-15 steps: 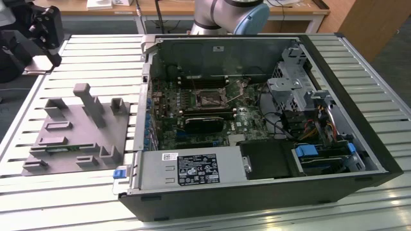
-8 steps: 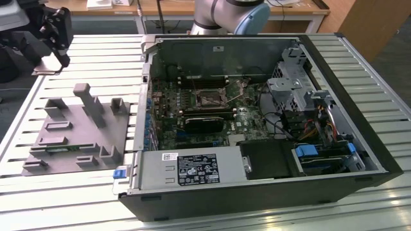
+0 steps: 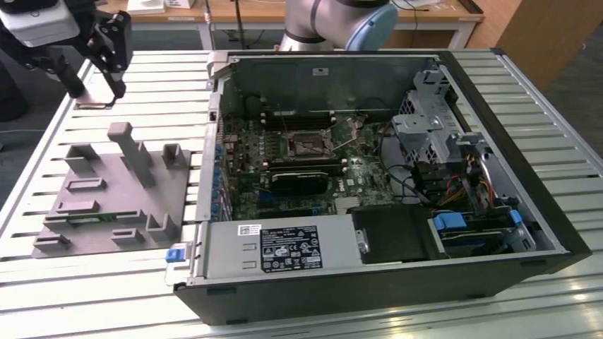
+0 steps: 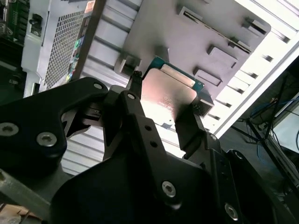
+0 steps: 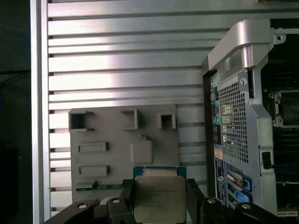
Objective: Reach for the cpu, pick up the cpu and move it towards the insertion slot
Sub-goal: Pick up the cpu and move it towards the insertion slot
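The gripper (image 3: 96,95) hangs outside the open computer case (image 3: 377,176), off the case's perforated rear wall on the exterior view's left. It has the cpu (image 4: 170,93) pinched between its two fingers. The jaws are closed only as far as the chip's width, one black fingertip on each of two opposite edges. The silvery top catches the light in both wrist views. The chip is in the air, clear of the grey holder plate (image 3: 113,191) that lies flat on the slatted table (image 3: 527,92) just beside that wall. A green memory stick (image 3: 94,219) lies in the plate.

The insertion slot (image 3: 306,147) is inside the case, near the middle of the motherboard (image 3: 282,169). It has a shiny square frame with a dark centre. It is well apart from the chip, with the case's wall between the two.

What worries me is the grip. Two thin fingers on the bare edges of a flat chip leave little to stop it twisting or slipping if the arm jolts. The case's raised wall and its metal lip stand in the way, and a low path could clip the chip or a finger on them. The socket looks only slightly larger than the chip, so a chip arriving tilted or turned could catch on the frame rather than seat.
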`<state>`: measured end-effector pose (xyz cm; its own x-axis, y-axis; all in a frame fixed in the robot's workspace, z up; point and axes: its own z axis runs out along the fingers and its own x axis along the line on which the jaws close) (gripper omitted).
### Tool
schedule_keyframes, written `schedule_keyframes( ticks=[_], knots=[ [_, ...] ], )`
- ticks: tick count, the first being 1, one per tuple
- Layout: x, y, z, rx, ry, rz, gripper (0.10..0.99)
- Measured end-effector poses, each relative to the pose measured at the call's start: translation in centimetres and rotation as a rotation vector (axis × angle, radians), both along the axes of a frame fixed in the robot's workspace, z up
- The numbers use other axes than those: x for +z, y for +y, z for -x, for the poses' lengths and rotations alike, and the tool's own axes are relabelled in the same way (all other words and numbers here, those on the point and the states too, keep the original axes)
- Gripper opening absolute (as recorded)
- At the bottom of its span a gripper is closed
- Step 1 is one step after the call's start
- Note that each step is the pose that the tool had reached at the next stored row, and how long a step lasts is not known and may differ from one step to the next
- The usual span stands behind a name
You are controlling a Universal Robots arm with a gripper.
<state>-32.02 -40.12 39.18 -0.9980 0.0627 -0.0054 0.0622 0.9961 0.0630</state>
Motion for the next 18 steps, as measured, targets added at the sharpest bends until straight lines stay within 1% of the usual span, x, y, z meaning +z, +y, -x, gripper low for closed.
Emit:
schedule_keyframes(
  ticks=[8,18],
  knots=[
    [-0.03,0.00,-2.84,0.000,-0.0009,0.000,0.537],
    [-0.11,0.00,-6.67,0.000,-0.0024,0.000,0.537]
  ],
)
